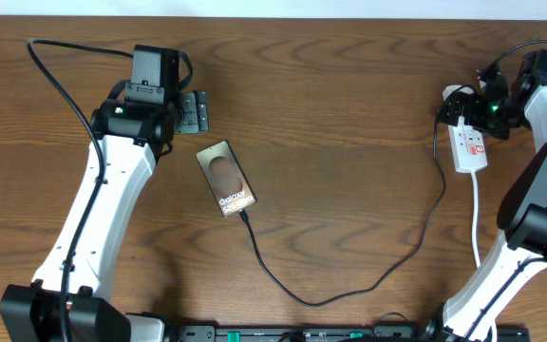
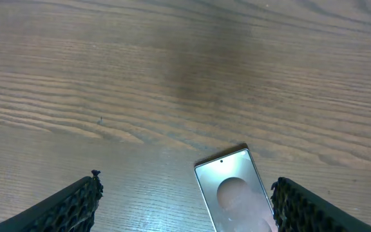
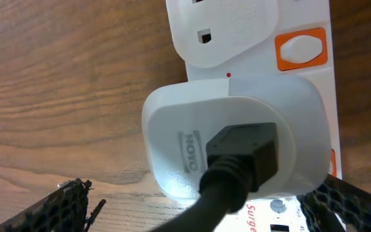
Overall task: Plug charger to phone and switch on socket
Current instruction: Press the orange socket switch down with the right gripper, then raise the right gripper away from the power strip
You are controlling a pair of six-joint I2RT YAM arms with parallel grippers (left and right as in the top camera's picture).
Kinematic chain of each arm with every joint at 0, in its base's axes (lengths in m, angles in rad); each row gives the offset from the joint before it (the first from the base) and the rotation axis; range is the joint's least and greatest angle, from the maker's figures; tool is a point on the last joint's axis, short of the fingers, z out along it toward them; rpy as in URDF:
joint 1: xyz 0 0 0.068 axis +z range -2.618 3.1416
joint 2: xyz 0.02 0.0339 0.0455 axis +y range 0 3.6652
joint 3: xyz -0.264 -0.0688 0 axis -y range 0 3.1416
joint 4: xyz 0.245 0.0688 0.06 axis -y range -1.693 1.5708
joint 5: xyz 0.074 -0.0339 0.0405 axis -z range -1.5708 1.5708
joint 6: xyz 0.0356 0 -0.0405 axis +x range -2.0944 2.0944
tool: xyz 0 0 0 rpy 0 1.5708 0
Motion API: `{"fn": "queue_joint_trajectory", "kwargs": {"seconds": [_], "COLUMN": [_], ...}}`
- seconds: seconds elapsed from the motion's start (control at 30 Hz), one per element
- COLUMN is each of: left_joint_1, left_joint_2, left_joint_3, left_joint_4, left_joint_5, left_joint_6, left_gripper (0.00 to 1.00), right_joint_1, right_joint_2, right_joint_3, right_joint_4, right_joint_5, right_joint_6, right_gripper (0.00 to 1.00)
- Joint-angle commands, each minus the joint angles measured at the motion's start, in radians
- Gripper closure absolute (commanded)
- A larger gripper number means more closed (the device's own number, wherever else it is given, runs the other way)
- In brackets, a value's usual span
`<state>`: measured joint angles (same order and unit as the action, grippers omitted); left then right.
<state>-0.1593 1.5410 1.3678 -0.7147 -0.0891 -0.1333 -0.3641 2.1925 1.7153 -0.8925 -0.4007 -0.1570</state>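
Note:
The bronze-brown phone (image 1: 226,178) lies face up on the table, left of centre. It also shows in the left wrist view (image 2: 234,193). The charger's thin black cable (image 1: 321,301) runs from the phone's near end, where its tip seems to sit in the port, in a loop to the white socket strip (image 1: 469,144) at the far right. My left gripper (image 1: 194,112) is open and empty just beyond the phone (image 2: 187,183). My right gripper (image 1: 463,103) is open over the strip's far end. It straddles a white adapter (image 3: 230,138) plugged into the strip (image 3: 227,26), without gripping it.
The strip's white cord (image 1: 476,214) runs toward the near edge beside my right arm. An orange-framed switch (image 3: 300,49) sits on the strip next to the adapter. The robots' own black leads hang by both arms.

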Motion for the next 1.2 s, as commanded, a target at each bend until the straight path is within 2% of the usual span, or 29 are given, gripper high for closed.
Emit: {"fn": "queue_joint_trajectory", "kwargs": {"seconds": [0.0, 0.2, 0.57, 1.17], "left_joint_1": [0.001, 0.001, 0.001, 0.001], "left_joint_2": [-0.002, -0.002, -0.002, -0.002], "left_joint_3": [0.010, 0.010, 0.010, 0.010], "left_joint_4": [-0.003, -0.003, -0.003, -0.003], "left_joint_5": [-0.021, -0.021, -0.021, -0.021], "left_joint_6": [0.005, 0.005, 0.005, 0.005], "left_gripper": [0.13, 0.14, 0.14, 0.14], "right_joint_1": [0.017, -0.032, -0.109, -0.094], "right_joint_2": [0.039, 0.038, -0.047, -0.527], "right_joint_3": [-0.050, -0.021, 0.039, 0.039], "right_joint_4": [-0.042, -0.105, -0.184, -0.252], "right_joint_5": [-0.074, 0.086, 0.096, 0.096], "right_joint_6": [0.056, 0.125, 0.127, 0.167], "right_gripper": [0.01, 0.01, 0.01, 0.01]}}
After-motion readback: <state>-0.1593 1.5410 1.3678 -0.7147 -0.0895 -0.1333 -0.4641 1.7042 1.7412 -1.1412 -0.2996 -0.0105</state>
